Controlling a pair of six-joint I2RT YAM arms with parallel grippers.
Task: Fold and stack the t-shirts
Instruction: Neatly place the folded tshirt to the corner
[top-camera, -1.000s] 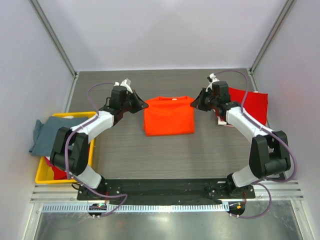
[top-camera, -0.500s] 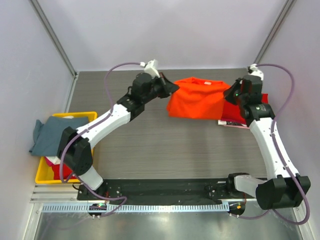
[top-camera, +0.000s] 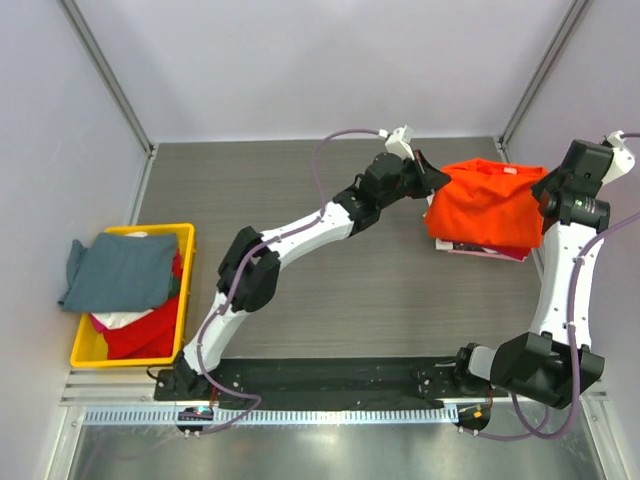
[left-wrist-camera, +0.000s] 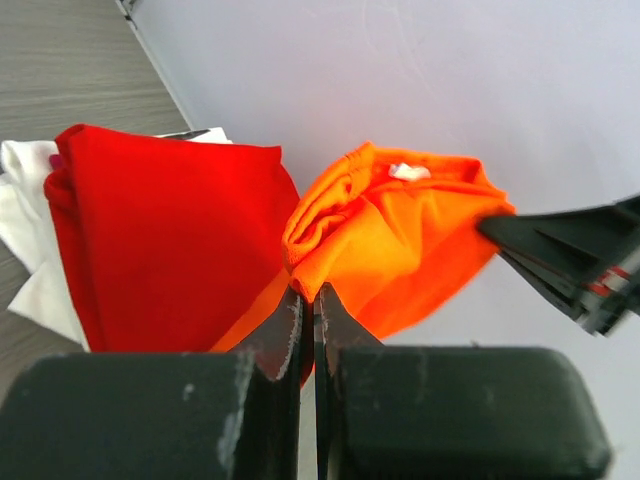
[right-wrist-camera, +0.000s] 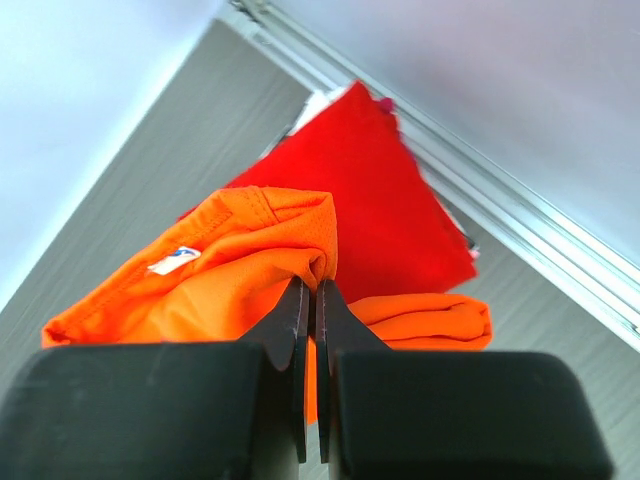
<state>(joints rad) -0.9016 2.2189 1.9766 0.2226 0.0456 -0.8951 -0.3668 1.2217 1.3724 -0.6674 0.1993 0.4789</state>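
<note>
Orange cotton is bunching between my two pinches: I am holding the folded orange t-shirt at the far right of the tabletop, over the stack I am building there. My left end effector is clamping tight on its left edge and my right end effector is clamping tight on its right edge, each with cloth caught between closed fingers. The shirt is sagging in the middle between them, collar label showing on top.

Directly below, the red t-shirt is lying folded, with a white garment poking out underneath it. Whether the orange cloth is already touching the red I cannot tell (its lower fold looks very close in the right wrist view). Well apart, at the left, the grey-blue t-shirt is draping over the yellow bin, waiting its turn.

By my reading, I am doing the stacking step for this shirt, with the folding behind it. The next move is calling for a level descent with both arms together, so the fold is not slumping open, and for lining its edges up with the red one before both pinches let go at once.
</note>
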